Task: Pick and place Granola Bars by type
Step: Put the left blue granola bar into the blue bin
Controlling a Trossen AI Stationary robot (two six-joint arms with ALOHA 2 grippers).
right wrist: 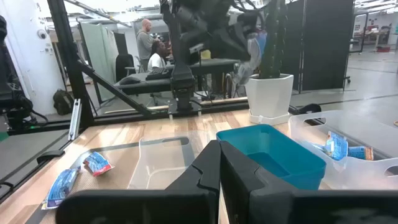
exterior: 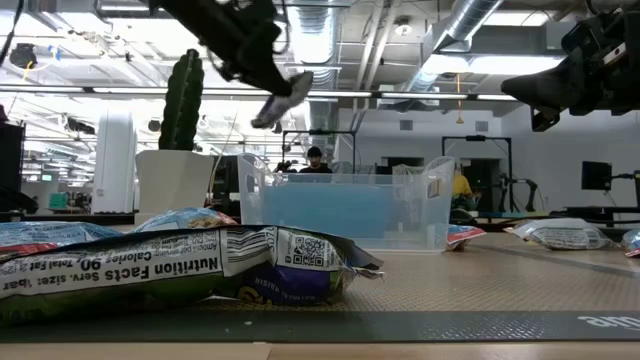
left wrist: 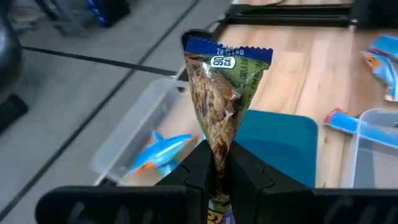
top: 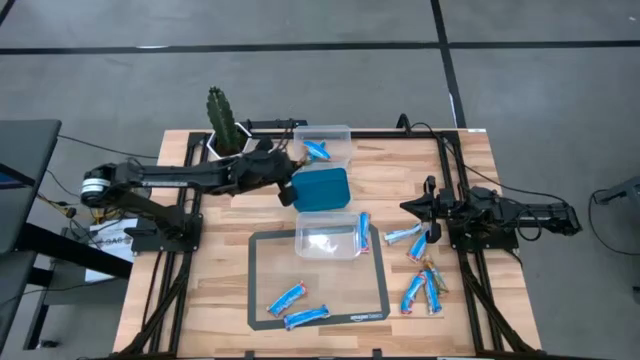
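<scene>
My left gripper hangs high over the table's far middle, shut on a granola bar whose wrapper is green and brownish with a blue end. It is beside the far clear container, which holds two blue bars. A teal container and a second clear container lie nearer. One blue bar lies on the table beside that container's right side. Two blue bars lie on the mat. Several bars lie at the right. My right gripper is shut and empty above them. My left gripper pinches the bar's near end between its two fingers. The rest of the bar sticks out beyond the fingertips, its blue crimped end farthest out. In the low view the bar slants down below the fingers, lifted clear of the table.
A potted cactus stands at the far edge just left of my left gripper. A dark-edged mat covers the near middle. Black frame rails run along the table's sides. People show in the room behind the table.
</scene>
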